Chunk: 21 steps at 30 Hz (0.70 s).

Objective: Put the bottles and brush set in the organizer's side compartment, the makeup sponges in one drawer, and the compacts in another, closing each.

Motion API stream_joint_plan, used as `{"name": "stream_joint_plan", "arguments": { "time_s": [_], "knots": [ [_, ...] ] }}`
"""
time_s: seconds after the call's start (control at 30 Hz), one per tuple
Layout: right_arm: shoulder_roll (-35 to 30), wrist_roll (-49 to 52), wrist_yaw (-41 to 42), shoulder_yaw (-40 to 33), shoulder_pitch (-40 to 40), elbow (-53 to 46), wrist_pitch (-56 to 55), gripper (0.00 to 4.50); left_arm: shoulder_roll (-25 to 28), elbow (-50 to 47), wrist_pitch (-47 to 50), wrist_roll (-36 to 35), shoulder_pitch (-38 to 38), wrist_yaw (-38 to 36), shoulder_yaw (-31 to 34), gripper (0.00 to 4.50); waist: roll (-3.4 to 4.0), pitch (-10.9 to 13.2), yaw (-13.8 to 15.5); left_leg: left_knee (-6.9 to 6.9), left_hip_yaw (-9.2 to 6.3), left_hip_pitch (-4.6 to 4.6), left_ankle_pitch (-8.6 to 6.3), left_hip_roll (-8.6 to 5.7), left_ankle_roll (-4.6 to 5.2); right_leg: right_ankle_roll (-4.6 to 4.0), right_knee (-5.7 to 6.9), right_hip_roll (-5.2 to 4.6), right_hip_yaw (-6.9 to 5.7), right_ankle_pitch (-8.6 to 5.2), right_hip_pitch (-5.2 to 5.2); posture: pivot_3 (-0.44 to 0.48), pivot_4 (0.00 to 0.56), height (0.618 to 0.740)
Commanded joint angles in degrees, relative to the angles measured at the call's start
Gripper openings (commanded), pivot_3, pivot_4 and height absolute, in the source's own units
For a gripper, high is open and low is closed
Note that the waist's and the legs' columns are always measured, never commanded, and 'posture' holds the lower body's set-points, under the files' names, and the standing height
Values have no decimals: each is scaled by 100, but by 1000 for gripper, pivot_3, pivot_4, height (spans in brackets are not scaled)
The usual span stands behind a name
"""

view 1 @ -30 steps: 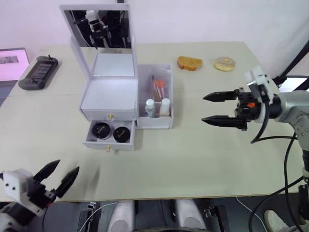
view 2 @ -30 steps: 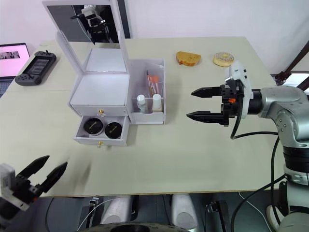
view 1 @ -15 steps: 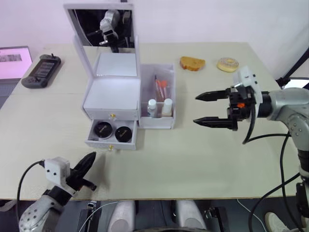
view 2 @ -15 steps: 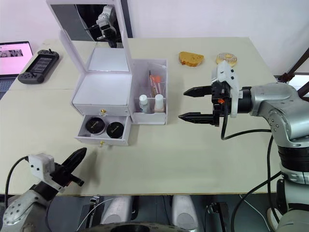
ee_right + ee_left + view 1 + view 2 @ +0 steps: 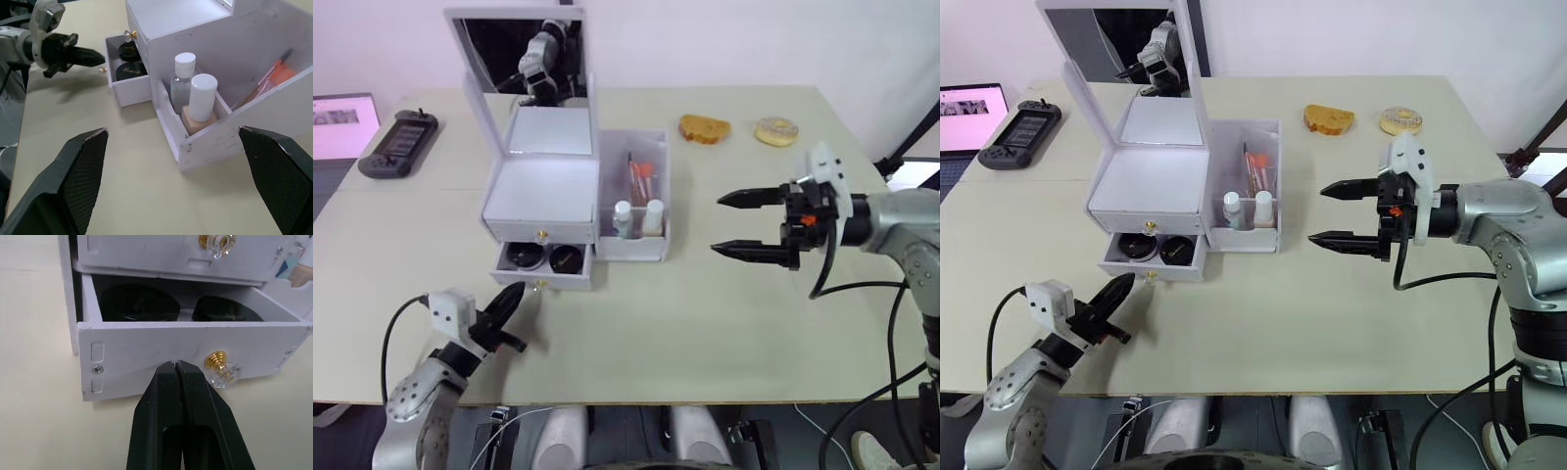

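Note:
The white organizer (image 5: pixel 543 191) stands with its mirror lid up. Its lower drawer (image 5: pixel 142 340) is partly out, holding both black compacts (image 5: pixel 521 256) (image 5: pixel 568 259). My left gripper (image 5: pixel 514 294) is shut, its tips against the drawer front beside the gold knob (image 5: pixel 218 363). The upper drawer is shut and the makeup sponges are hidden. In the side compartment (image 5: pixel 658 157) stand the two bottles (image 5: pixel 185 73) (image 5: pixel 201 98), with the brush set (image 5: pixel 638 176) behind them. My right gripper (image 5: pixel 717 224) hangs open and empty over the table, right of the organizer.
A game controller (image 5: pixel 396 144) and a screen (image 5: pixel 337 113) lie at the far left. A slice of toast (image 5: pixel 704 128) and a doughnut (image 5: pixel 775 130) sit at the back right. Bare tabletop (image 5: pixel 656 313) lies in front of the organizer.
My left gripper has shut and come forward from the table's front edge to the lower drawer's front. The drawer has slid partly in. The right gripper stays open in about the same place.

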Motion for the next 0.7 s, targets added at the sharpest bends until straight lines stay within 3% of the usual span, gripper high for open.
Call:
{"name": "stream_joint_plan", "arguments": {
  "time_s": [0.03, 0.27, 0.7],
  "knots": [
    [-99, 145, -120, -278, -14, -274, 20, 4500, 91, 152, -103, 31, -285, -3, -95, 73, 2, -1, 7, 0, 0, 1, 0, 0, 0, 1, 1, 0, 0, 0, 0, 0, 150, 740],
    [-121, 202, -296, -415, 122, -395, 54, 4500, 113, 782, -230, 190, -1007, 16, -266, 73, 1, -1, 19, 2, -1, 1, 0, 0, 0, 11, 2, 1, 0, 6, 3, 0, 150, 740],
    [-52, 244, -643, -500, 160, -457, 179, 4500, 120, 1171, -285, 242, -1551, 43, -401, 73, 1, -1, 35, 2, -4, 2, 1, 0, -1, 19, 4, 2, 0, 11, 3, 0, 150, 740]
  ]
}}
